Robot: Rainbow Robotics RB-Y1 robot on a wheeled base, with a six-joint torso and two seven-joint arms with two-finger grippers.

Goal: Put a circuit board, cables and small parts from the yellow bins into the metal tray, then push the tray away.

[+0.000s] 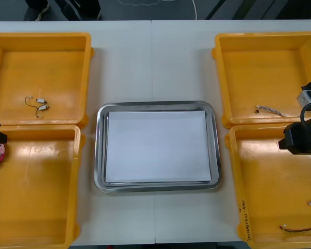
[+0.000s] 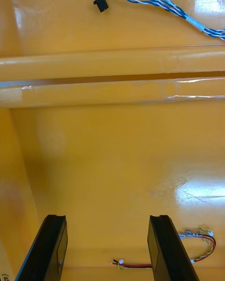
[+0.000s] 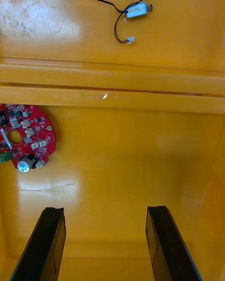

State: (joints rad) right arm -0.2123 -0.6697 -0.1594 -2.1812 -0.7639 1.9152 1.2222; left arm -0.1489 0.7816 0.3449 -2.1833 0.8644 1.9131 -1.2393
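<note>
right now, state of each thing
shiny metal tray, white inside: empty
round red circuit board: flat in near left yellow bin
twisted blue and white cable: in far right yellow bin
red and yellow cable: in near right yellow bin
small metal parts: in far left yellow bin
left hand: open, above near left yellow bin
right hand: open, above near right yellow bin

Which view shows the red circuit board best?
Left wrist view: most of the red circuit board shows, components clear, ahead of the open left gripper. The front view catches only a sliver at its left edge; the right wrist view faces the right-side bins.
</note>
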